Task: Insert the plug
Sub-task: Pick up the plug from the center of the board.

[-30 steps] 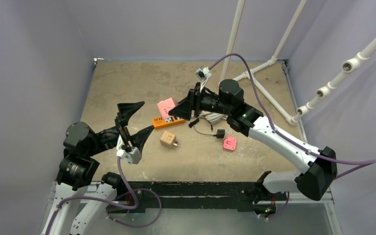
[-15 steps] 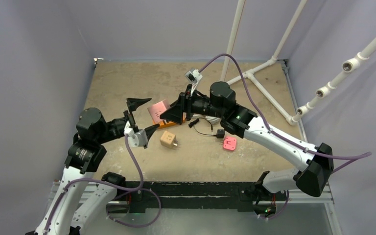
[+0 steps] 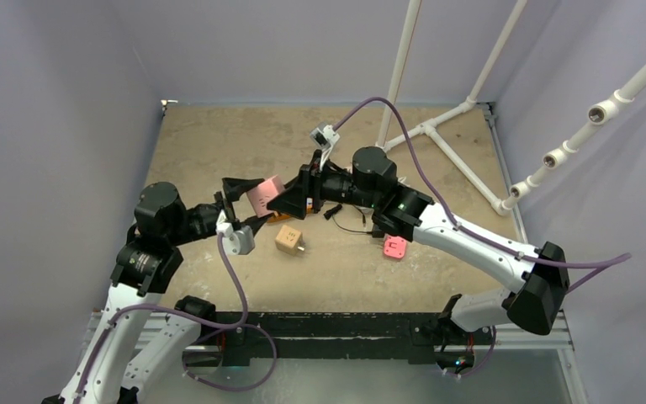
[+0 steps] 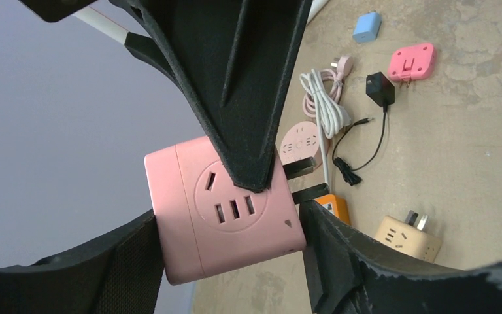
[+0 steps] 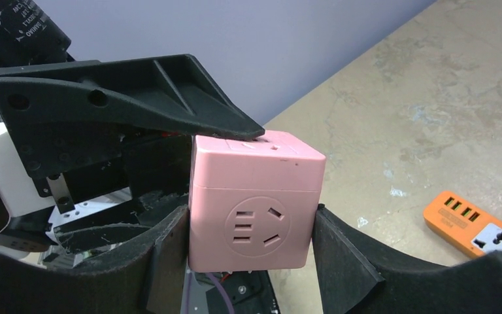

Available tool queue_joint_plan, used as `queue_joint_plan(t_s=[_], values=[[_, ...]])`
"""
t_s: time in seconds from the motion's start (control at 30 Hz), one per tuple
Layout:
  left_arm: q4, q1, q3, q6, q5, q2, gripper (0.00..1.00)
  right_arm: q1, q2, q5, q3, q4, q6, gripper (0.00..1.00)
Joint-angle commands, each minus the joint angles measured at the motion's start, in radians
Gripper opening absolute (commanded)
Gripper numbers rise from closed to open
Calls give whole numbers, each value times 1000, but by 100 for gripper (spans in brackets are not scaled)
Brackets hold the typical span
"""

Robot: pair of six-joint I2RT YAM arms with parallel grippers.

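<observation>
cube (image 5: pixel 255 203) in r. fingers (image 5: pixel 346 261); l. arm sticker (image 5: pixel 23 19) unreadable.

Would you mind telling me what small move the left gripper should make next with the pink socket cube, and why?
Probably close the left gripper until both fingers press firmly on the pink socket cube. They flank it closely, but firm contact isn't clear, and the right gripper holds it off the table.

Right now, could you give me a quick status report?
Right gripper shut on pink cube adapter, aloft. Left gripper straddles it, grip unclear. Orange power strip on table, visible sockets free.
</observation>
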Motion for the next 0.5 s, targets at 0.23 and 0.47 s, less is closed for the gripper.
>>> queue_joint_plan(t_s=[0.23,0.47], values=[[-179,-3,50,262,27,-15,1,32,-33,10,4,-29,-15,39],[-402,-3,57,685,66,-39,0,29,63,-152,187,-272,-167,80]])
